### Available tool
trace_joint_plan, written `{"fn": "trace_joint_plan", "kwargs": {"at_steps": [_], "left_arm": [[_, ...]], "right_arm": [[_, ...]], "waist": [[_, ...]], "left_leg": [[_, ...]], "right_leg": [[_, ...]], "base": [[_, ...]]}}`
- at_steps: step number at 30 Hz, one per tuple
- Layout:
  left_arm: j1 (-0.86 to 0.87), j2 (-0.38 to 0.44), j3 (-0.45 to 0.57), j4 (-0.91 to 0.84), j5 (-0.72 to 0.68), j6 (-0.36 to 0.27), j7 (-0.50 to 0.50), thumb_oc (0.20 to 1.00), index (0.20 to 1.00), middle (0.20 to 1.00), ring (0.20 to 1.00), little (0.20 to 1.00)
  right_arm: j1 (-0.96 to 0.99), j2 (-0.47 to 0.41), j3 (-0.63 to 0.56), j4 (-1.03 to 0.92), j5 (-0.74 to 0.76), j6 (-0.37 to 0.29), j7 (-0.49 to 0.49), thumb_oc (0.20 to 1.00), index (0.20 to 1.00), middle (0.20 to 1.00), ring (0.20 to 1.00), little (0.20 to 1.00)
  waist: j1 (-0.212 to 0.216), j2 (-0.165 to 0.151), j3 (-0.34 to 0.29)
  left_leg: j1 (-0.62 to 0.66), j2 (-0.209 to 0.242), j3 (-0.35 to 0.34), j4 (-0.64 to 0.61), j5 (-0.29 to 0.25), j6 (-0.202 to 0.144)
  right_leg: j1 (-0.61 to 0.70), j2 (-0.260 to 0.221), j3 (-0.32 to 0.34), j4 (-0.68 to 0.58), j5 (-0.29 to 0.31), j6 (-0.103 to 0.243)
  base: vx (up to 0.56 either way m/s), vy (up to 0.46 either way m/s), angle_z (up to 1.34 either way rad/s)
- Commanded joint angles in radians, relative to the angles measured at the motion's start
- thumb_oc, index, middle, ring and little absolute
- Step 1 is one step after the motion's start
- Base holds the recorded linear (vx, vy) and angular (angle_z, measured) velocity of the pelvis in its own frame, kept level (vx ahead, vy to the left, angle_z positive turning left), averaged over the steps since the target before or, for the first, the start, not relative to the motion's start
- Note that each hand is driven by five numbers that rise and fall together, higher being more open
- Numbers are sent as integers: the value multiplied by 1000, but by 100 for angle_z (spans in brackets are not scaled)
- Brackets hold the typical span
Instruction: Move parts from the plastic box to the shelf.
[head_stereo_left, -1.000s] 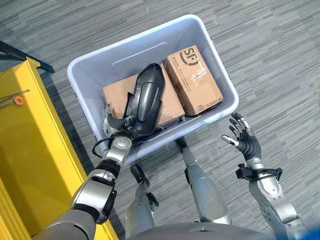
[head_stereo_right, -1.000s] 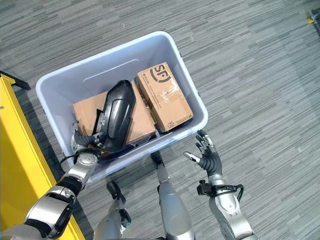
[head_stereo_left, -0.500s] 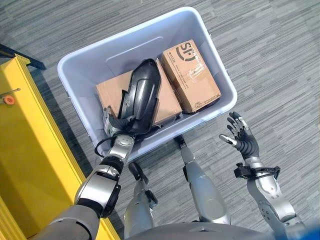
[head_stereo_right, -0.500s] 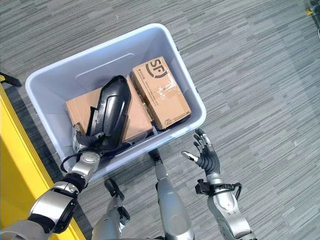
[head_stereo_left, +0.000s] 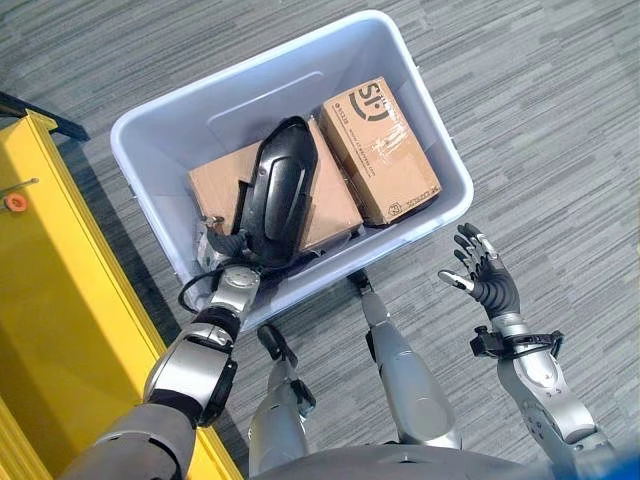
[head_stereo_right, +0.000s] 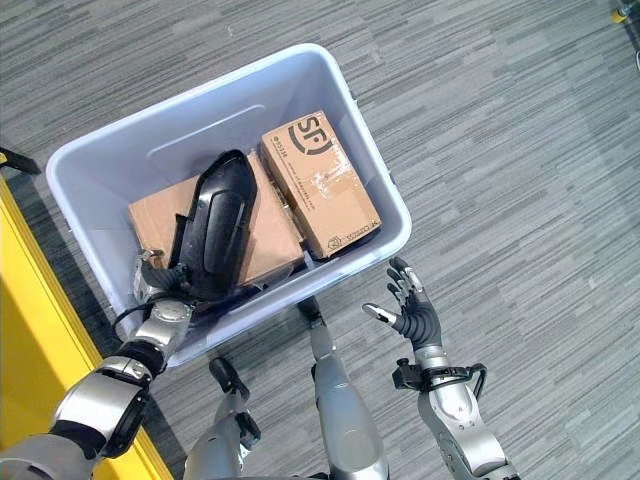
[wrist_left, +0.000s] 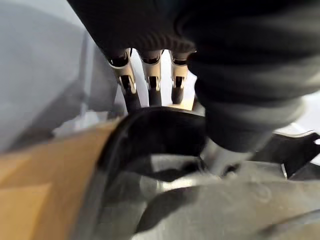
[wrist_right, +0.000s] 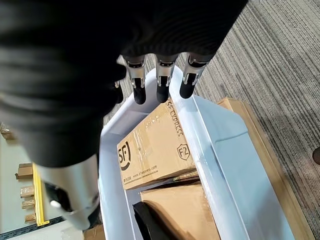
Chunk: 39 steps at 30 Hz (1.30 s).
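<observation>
A long black moulded part (head_stereo_left: 275, 195) lies slanted across a flat cardboard box (head_stereo_left: 330, 205) inside the pale grey plastic box (head_stereo_left: 448, 142). My left hand (head_stereo_left: 226, 268) is down in the plastic box's near left corner. Its fingers (wrist_left: 150, 82) reach over the black part's (wrist_left: 165, 130) lower rim and the thumb presses on the inside. A second, smaller cardboard box (head_stereo_left: 382, 150) sits beside it on the right. My right hand (head_stereo_left: 486, 276) hovers open above the floor, just outside the plastic box's near right corner.
The yellow shelf (head_stereo_left: 60, 300) runs along the left, close to the plastic box. Grey striped carpet (head_stereo_left: 560, 120) surrounds the box on the far and right sides.
The camera shifted slightly. The black part's lower end has swung left with my left hand, and the part still lies slanted in the box. The right hand has stayed still.
</observation>
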Motion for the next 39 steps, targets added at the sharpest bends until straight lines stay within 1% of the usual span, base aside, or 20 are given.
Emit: {"fn": "trace_joint_plan", "kwargs": {"at_steps": [1,9,15,16,18,19,22,24,25,27,29,30,31,32,33,34,35,36,37,39], "left_arm": [[-59,-25,-14,48,-4,15,-102,200,200,200,200,200],[-31,-45,-15,48,5,18,-106,200,200,200,200,200],[0,-58,-4,36,-20,9,-117,200,200,200,200,200],[-1,-57,-3,36,-20,9,-117,200,200,200,200,200],[45,-63,16,-18,-73,-30,-119,200,200,200,200,200],[55,-61,18,-34,-77,-39,-116,200,200,200,200,200],[114,-47,30,-142,-100,-67,-109,200,200,200,200,200],[136,-41,32,-177,-106,-75,-108,200,200,200,200,200],[211,-20,53,-327,-161,-125,-112,200,200,200,200,200],[258,-11,71,-410,-222,-154,-142,200,200,200,200,200],[299,3,81,-482,-227,-167,-158,200,200,200,200,200],[340,12,104,-564,-251,-184,-174,200,200,200,200,200],[340,12,104,-565,-251,-184,-174,200,200,200,200,200],[361,13,115,-602,-272,-197,-187,200,200,200,200,200],[379,12,124,-641,-302,-205,-205,200,200,200,200,200],[419,26,138,-724,-289,-209,-224,200,200,200,200,200],[420,26,138,-725,-289,-209,-224,200,200,200,200,200],[463,31,158,-796,-304,-212,-253,200,200,200,200,200],[463,31,157,-796,-304,-212,-253,200,200,200,200,200],[497,38,179,-850,-316,-216,-281,200,200,200,200,200]], "right_arm": [[-31,-20,-49,-83,31,-32,18,1000,1000,1000,1000,1000],[-18,-23,-59,-82,22,-32,16,1000,1000,1000,1000,1000],[-15,-27,-63,-77,40,-19,20,1000,1000,1000,1000,1000],[-16,-28,-62,-78,40,-19,21,1000,1000,1000,1000,1000],[-19,-24,-64,-76,43,-12,14,1000,1000,1000,1000,1000],[-20,-24,-63,-78,44,-13,14,1000,1000,1000,1000,1000],[-19,-30,-72,-81,42,-12,8,1000,1000,1000,1000,1000],[-18,-32,-73,-80,39,-10,7,1000,1000,1000,1000,1000],[-10,-39,-90,-86,36,0,7,1000,1000,1000,1000,1000],[-8,-40,-97,-84,33,10,12,1000,1000,1000,1000,1000],[-3,-39,-105,-84,31,17,18,1000,1000,1000,1000,1000],[0,-38,-117,-83,29,26,23,1000,1000,1000,1000,1000],[0,-38,-117,-83,29,26,23,1000,1000,1000,1000,1000],[4,-38,-125,-83,27,32,27,1000,1000,1000,1000,1000],[8,-37,-131,-80,25,41,32,1000,1000,1000,1000,1000],[7,-32,-147,-72,15,53,33,1000,1000,1000,1000,1000],[7,-32,-147,-72,15,53,33,1000,1000,1000,1000,1000],[11,-32,-161,-72,11,65,45,1000,1000,1000,1000,1000],[12,-33,-161,-72,11,65,45,1000,1000,1000,1000,1000],[15,-31,-175,-76,8,78,61,1000,1000,1000,1000,1000]], "waist": [[-48,-3,47],[-41,17,34],[-32,29,16],[-33,22,20],[-21,35,0],[-19,38,-2],[-4,48,-15],[1,51,-20],[16,60,-33],[24,64,-43],[31,67,-55],[39,70,-69],[38,70,-69],[41,72,-74],[46,74,-82],[55,76,-98],[54,76,-98],[61,80,-115],[60,81,-113],[67,84,-129]], "left_leg": [[75,8,-35,13,22,-13],[87,5,-51,13,19,-10],[102,3,-64,13,14,-10],[91,5,-58,13,40,-7],[105,2,-68,13,40,-6],[107,1,-70,13,40,-6],[118,-2,-81,13,38,-6],[122,-3,-86,13,38,-6],[129,-8,-101,13,36,-5],[136,-11,-109,13,36,-4],[144,-13,-115,13,34,-3],[149,-15,-123,13,28,-2],[149,-15,-123,13,28,-2],[152,-17,-126,13,27,-1],[155,-18,-131,13,24,0],[162,-19,-139,13,18,2],[162,-19,-139,13,18,2],[167,-21,-146,13,16,4],[171,-21,-147,13,13,4],[180,-22,-154,13,12,7]], "right_leg": [[102,-29,-59,39,-144,55],[115,-34,-73,44,-156,53],[133,-38,-82,48,-162,52],[119,-35,-80,54,-141,45],[138,-41,-88,57,-146,44],[141,-42,-91,57,-146,44],[161,-48,-101,55,-148,44],[167,-51,-105,54,-149,44],[188,-60,-117,51,-149,45],[202,-65,-126,49,-150,45],[217,-70,-133,46,-151,45],[232,-75,-139,43,-153,45],[232,-75,-139,43,-153,45],[240,-77,-140,41,-153,45],[249,-80,-144,39,-153,46],[264,-85,-152,37,-155,47],[265,-85,-152,36,-155,47],[278,-89,-154,35,-154,46],[282,-90,-155,35,-157,47],[298,-93,-159,35,-159,46]], "base": [[0,0,0],[2,0,-1],[-13,-8,1],[-79,-33,5],[-36,-5,10],[2,11,8],[5,4,4],[8,1,7],[13,3,12],[10,8,20],[21,18,20],[20,17,20],[21,23,15],[19,27,20],[41,34,16],[31,19,18],[43,22,10],[27,19,9],[44,26,16],[33,19,22]]}}
